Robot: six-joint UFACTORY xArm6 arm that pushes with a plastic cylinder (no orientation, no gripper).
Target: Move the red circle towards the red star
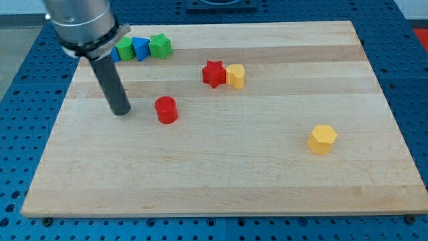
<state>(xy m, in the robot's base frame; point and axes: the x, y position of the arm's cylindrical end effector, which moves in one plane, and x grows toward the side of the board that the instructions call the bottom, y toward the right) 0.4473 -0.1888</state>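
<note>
Now my tip (121,112) stands on the wooden board (267,181), just to the view's left of the red circle (166,110), with a small gap between them, so it does not touch the block. I have no fingers on this rig, only the dark rod, so nothing is open or closed. The red circle lies left of the board's middle. The red star (214,73) is up and to the view's right of it, apart from it, and a yellow block (235,76) touches the star on its right side. Near the view's top left, a green block (125,48), a blue block (140,48) and a green star (160,45) sit in a row. A yellow hexagon (322,138) lies alone at the view's right.
</note>
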